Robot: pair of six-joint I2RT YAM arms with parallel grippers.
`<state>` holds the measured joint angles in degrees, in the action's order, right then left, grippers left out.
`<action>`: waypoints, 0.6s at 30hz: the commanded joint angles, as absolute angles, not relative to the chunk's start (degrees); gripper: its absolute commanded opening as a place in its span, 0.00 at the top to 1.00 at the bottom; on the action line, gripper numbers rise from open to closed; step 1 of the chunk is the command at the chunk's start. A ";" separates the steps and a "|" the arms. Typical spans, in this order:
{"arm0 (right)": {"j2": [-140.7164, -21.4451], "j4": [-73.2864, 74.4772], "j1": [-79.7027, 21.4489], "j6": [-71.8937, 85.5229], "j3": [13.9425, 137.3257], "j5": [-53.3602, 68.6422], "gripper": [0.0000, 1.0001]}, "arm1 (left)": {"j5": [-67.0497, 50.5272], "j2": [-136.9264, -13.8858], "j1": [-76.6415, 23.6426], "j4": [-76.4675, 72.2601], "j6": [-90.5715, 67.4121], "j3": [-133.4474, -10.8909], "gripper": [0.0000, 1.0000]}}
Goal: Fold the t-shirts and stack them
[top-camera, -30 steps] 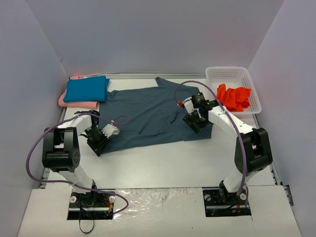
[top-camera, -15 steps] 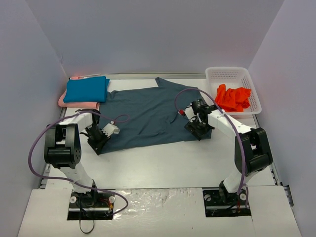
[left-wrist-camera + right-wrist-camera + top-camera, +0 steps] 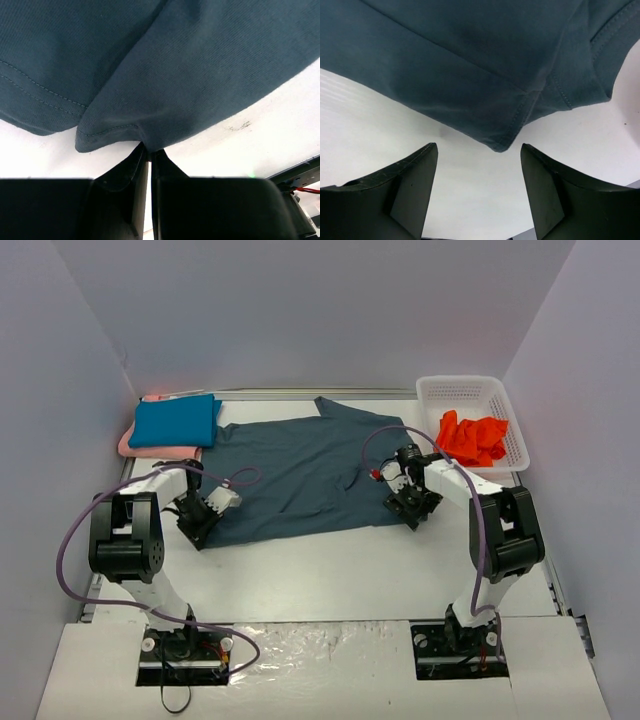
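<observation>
A dark slate blue-grey cloth t-shirt (image 3: 300,472) lies spread flat across the middle of the white table (image 3: 330,565) in the overhead view, its hem toward the left and a plain long edge toward the arms.

At the lower left corner of the shirt, the left gripper (image 3: 197,524) sits low on the table. In the left wrist view its black fingers (image 3: 125,172) are pressed together, pinching a small fold of the stitched hem (image 3: 107,132) where the cloth bunches into a point at the fingertips.

At the lower right corner of the shirt, the right gripper (image 3: 415,509) is also low. In the right wrist view its two black fingers (image 3: 415,170) stand spread wide apart, with the seamed corner of the shirt (image 3: 515,125) lying on the table in the gap between them, touching neither finger.

In the upper left of the overhead frame, a folded bright teal-blue t-shirt (image 3: 176,421) rests on top of a folded pale pink t-shirt (image 3: 160,451). In the upper right, a crumpled orange-red t-shirt (image 3: 474,438) sits inside a white plastic lattice basket (image 3: 468,387).
</observation>
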<state>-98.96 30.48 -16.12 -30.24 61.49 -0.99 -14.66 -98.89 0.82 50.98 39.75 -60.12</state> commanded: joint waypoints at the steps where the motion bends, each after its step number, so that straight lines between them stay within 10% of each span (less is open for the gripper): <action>1: -100.01 32.52 -13.98 -32.95 61.08 -0.79 0.37 | -13.36 -96.50 0.62 50.71 39.11 -60.56 0.97; 18: -104.68 31.99 -9.93 -36.39 61.61 6.06 0.50 | -13.89 -97.12 0.79 51.24 38.67 -61.17 0.98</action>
<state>-102.37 30.96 -10.46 -35.24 61.60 4.01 -13.69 -98.85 0.82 50.68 39.20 -60.12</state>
